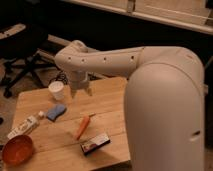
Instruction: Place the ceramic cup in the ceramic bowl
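1. Robot arm (150, 85): big white thing, fills the right side and reaches over the far-left part of the tabletop.
2. Tabletop (112, 102): pale wood, carries everything. Both task items sit on it, well apart, so nothing's been delivered yet.
3. Ceramic bowl (17, 150): orange-red, at the near-left corner, nothing in it as far as I can see. It's the drop spot, on the same side as the action.
4. Gripper (81, 92): hangs pointing down at the far side, just beside the cup on its right, not around it. It's partly open. It carries nothing, I'd say.
5. Clutter on the tabletop: white carton (22, 128) lying near the bowl, dark box (95, 143) at the near edge, carrot (83, 127) mid-table, blue pad (56, 111) just in front of the cup. Only the carton and pad sit along or near the carry route.
6. Ceramic cup (56, 90): small, white, upright at the far left. Not grasped, not lifted.
   - Progress, imo: approach still under way.
   - Left to do: the rest of the approach, the grasp, lift, carry to the near-left corner and release.
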### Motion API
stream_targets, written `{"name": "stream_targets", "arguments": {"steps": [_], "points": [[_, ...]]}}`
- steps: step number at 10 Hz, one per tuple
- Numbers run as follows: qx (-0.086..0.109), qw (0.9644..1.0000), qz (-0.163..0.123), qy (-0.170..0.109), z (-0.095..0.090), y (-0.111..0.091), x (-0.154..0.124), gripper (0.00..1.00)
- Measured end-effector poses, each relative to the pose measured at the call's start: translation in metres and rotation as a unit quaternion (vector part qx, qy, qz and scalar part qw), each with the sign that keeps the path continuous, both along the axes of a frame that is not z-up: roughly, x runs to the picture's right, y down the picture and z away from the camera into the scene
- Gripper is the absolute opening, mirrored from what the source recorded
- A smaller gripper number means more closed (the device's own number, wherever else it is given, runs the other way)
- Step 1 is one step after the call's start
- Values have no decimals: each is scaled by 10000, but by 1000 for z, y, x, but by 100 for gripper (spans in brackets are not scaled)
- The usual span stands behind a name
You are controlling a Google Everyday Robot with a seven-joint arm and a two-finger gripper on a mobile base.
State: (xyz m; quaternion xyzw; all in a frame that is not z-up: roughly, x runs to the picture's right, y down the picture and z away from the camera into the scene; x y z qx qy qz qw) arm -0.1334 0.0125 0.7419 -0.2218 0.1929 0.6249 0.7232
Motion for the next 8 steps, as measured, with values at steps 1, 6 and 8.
{"name": "stream_targets", "arguments": {"steps": [1, 6, 8], "points": [[31, 9999, -81, -64, 7, -9, -10, 65], [489, 9973, -143, -535, 56, -69, -62, 65], [551, 9964, -168, -623, 76, -79, -72, 65]]}}
